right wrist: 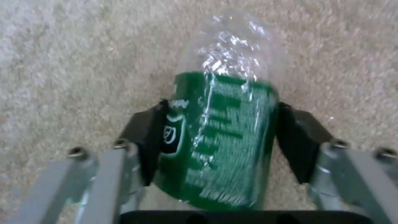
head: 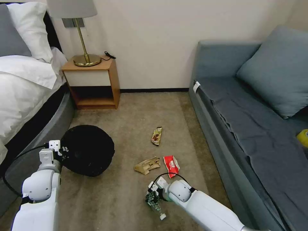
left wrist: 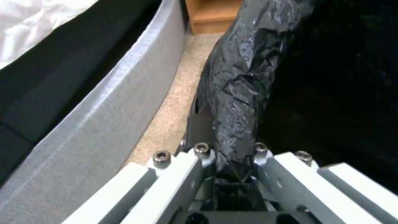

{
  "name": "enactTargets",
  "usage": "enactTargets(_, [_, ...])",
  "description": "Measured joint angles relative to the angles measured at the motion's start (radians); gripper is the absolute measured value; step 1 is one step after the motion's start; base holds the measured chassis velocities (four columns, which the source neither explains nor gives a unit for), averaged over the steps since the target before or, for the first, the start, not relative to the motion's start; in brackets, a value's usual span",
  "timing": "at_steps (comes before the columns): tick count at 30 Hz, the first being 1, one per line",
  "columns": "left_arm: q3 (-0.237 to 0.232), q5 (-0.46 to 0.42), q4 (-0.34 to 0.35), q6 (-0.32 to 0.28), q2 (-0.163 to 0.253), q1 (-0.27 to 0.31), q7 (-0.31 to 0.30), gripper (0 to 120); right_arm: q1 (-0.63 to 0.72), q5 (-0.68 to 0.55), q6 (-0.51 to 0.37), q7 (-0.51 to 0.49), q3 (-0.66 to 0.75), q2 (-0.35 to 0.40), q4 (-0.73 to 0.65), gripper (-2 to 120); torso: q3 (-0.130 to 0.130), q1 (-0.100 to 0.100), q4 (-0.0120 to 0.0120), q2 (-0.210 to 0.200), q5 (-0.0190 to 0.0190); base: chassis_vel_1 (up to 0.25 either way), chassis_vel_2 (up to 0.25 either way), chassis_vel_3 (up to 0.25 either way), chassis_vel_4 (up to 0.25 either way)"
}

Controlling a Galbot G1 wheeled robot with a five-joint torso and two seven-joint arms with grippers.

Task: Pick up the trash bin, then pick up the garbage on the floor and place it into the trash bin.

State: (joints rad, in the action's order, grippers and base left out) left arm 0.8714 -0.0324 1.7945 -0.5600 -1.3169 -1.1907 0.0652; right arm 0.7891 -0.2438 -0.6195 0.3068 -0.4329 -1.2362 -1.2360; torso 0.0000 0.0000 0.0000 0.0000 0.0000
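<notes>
My left gripper [head: 64, 150] is shut on the rim of the trash bin [head: 88, 150], a round bin lined with a crinkled black bag [left wrist: 240, 90]; the bin hangs just left of centre over the carpet beside the bed. My right gripper [head: 154, 197] is low at the front, closing on the clear plastic bottle with the green label [right wrist: 219, 137], its black pads [right wrist: 146, 140] pressed on both sides. Other garbage lies on the carpet: a crumpled tan paper wrapper [head: 147, 165], a red snack packet [head: 171, 165] and a gold-brown candy wrapper [head: 157, 135].
The bed with a grey frame [head: 48, 128] runs along the left. A wooden nightstand [head: 93, 83] with a lamp stands at the back. A blue-grey sofa [head: 256, 128] lines the right side, with a yellow object [head: 303, 137] on its seat.
</notes>
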Motion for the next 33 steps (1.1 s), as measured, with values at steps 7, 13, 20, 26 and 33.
enactTargets(7, [-0.002,-0.005,-0.015,0.003,0.020,0.009,0.008,1,0.000,0.002,0.003,0.000,0.019,-0.011,0.005,31,0.000,0.000,0.0001,0.000,0.0000,0.000,0.000,0.000,0.000])
enactTargets(13, [-0.005,-0.010,-0.030,0.004,0.041,0.021,0.013,1,-0.006,0.009,0.009,0.000,0.052,-0.005,-0.024,19,0.000,0.000,0.0000,0.000,0.0000,0.000,0.000,0.000,0.000])
enactTargets(20, [-0.016,-0.010,-0.030,0.013,0.036,0.020,0.023,1,-0.032,-0.015,0.012,0.005,0.090,0.009,-0.089,19,0.000,0.000,0.0000,0.000,0.0000,0.000,0.000,0.000,0.000])
enactTargets(26, [-0.019,-0.005,-0.052,0.087,0.038,0.020,0.070,1,-0.109,-0.096,0.018,0.008,0.102,0.025,-0.143,19,0.000,0.000,-0.0001,0.000,-0.0001,0.000,0.000,0.000,0.000])
enactTargets(33, [-0.029,-0.003,-0.050,0.087,0.042,0.025,0.074,1,-0.263,-0.288,0.035,0.028,0.117,-0.047,-0.207,19,0.000,0.000,0.0002,0.000,0.0000,0.000,0.000,0.000,0.000])
